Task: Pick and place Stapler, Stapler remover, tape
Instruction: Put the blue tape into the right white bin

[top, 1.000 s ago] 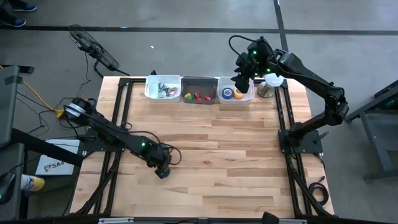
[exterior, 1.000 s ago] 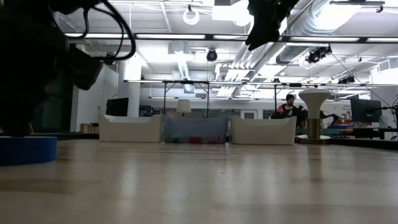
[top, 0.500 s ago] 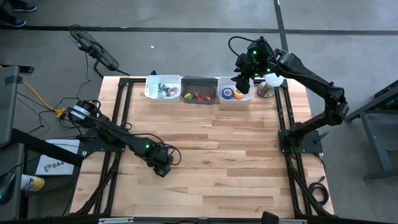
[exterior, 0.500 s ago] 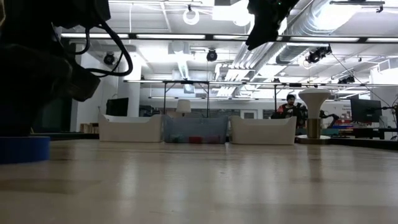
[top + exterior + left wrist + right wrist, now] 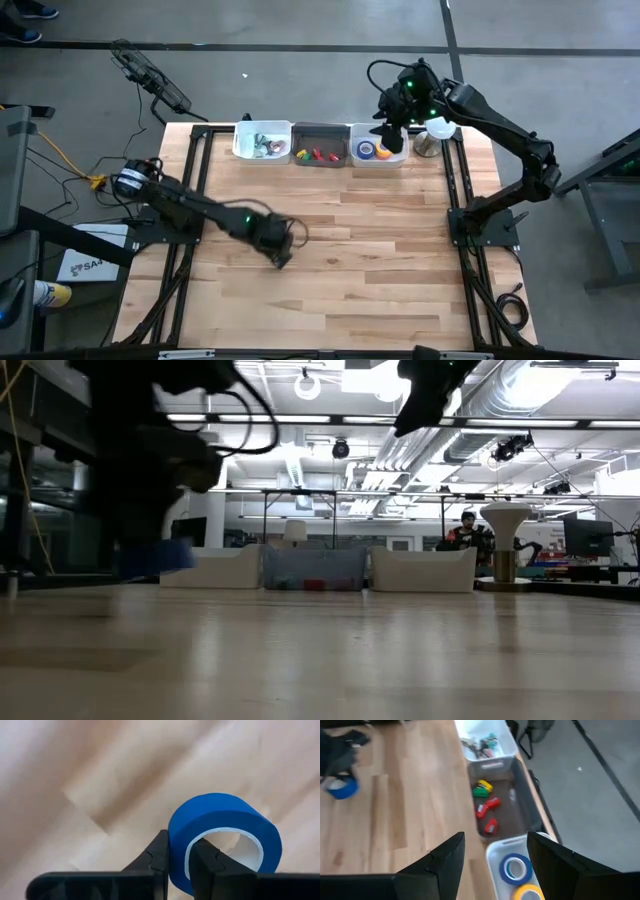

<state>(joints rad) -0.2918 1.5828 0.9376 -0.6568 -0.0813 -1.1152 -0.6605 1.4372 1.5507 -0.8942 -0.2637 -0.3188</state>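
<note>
The left gripper [image 5: 179, 862] had its two dark fingers pinched shut on the wall of a blue ring-shaped roll of tape [image 5: 220, 832], one finger inside the open centre and one against the outer face. The roll's axis lay roughly along the fingers, so its smooth, matte band curved away ahead of them. It appeared lifted clear of the pale, planked wooden table [image 5: 380, 260], though the low view was too dark around the left arm to be sure.

From the blue roll, the row of three bins lay well away at the table's far edge. The nearer-side white plastic bin [image 5: 262, 140] held small mixed pieces, the middle grey bin [image 5: 319, 132] small red, yellow and green items, and the far white bin [image 5: 378, 158] already held a blue and a yellow roll. The carrying arm had that whole stretch to cross.

The right gripper [image 5: 495, 855] hung above that far white bin, its jaws half open and empty.
</note>
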